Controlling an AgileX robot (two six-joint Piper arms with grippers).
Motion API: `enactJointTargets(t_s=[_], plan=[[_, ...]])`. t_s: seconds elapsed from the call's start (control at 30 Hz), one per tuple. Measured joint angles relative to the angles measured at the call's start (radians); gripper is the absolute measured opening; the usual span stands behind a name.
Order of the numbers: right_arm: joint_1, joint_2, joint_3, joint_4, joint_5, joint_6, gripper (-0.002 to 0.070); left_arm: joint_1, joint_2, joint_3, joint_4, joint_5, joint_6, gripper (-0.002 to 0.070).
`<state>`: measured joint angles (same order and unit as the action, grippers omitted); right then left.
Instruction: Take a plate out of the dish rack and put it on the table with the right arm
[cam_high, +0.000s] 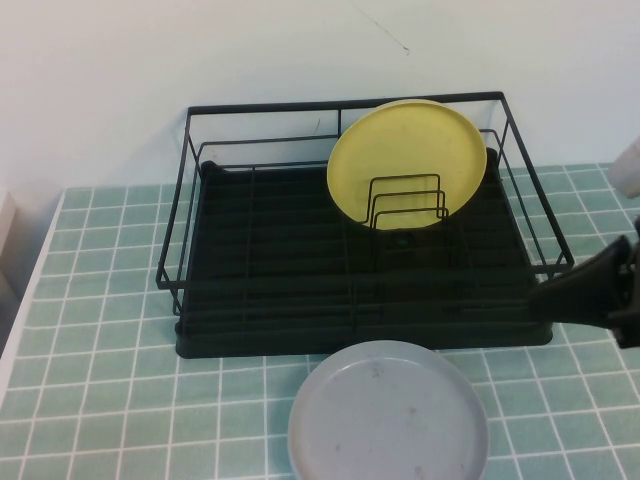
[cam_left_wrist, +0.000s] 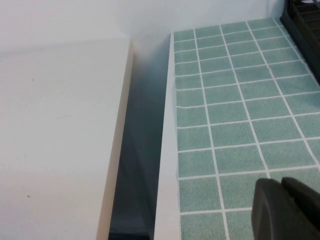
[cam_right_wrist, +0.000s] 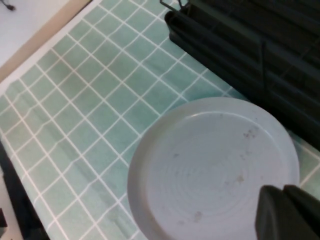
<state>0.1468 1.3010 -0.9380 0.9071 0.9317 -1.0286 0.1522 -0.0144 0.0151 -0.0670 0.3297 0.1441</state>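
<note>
- The plate (cam_high: 388, 415) lies flat on the table (cam_high: 100, 330) at the lower centre of the high view, just in front of the dish rack (cam_high: 300, 290); judging by this, the placing step looks done.
- The right arm (cam_high: 590, 290) reaches in from the right edge of the high view, beside the rack's front right corner and apart from the plate.
- The right gripper (cam_right_wrist: 290, 212) shows only as a dark tip at the lower right of its wrist view, over the plate's rim; I cannot tell whether its pincer is wide or narrow, and nothing appears held in it.
- The left gripper (cam_left_wrist: 285, 207) sits at the lower right of its wrist view, above bare tiles near the table's edge, well apart from the rack; its pincer state cannot be told either.
- Next move, as I judge it: draw the right arm back clear of the plate and rack without nudging either.
- Count: two plates in all, one grey on the table and one yellow plate (cam_high: 407, 162) standing upright in the upper centre of the high view, leaning among the wire dividers (cam_high: 408, 200).
- One dish rack, one table, two arms.
</note>
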Motion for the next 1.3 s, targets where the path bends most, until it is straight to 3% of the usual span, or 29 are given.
enactJointTargets(t_s=[0.17,0.6,1.1,1.23,1.3], plan=[[0.000,-0.106,0.000,-0.043,-0.002,0.022,0.0005,0.000,0.000,0.000,0.000,0.000,0.000,-0.0003],[0.000,-0.702,0.121,-0.049,-0.170,0.021,0.0005,0.000,0.000,0.000,0.000,0.000,0.000,-0.0003],[0.000,-1.209,0.415,-0.471,-0.313,0.246,0.0000,0.000,0.000,0.000,0.000,0.000,0.000,-0.0003],[0.000,-1.269,0.537,-0.724,-0.433,0.477,0.0000,0.000,0.000,0.000,0.000,0.000,0.000,-0.0003],[0.000,-1.273,0.622,-0.922,-0.465,0.704,0.0000,0.000,0.000,0.000,0.000,0.000,0.000,-0.0003]])
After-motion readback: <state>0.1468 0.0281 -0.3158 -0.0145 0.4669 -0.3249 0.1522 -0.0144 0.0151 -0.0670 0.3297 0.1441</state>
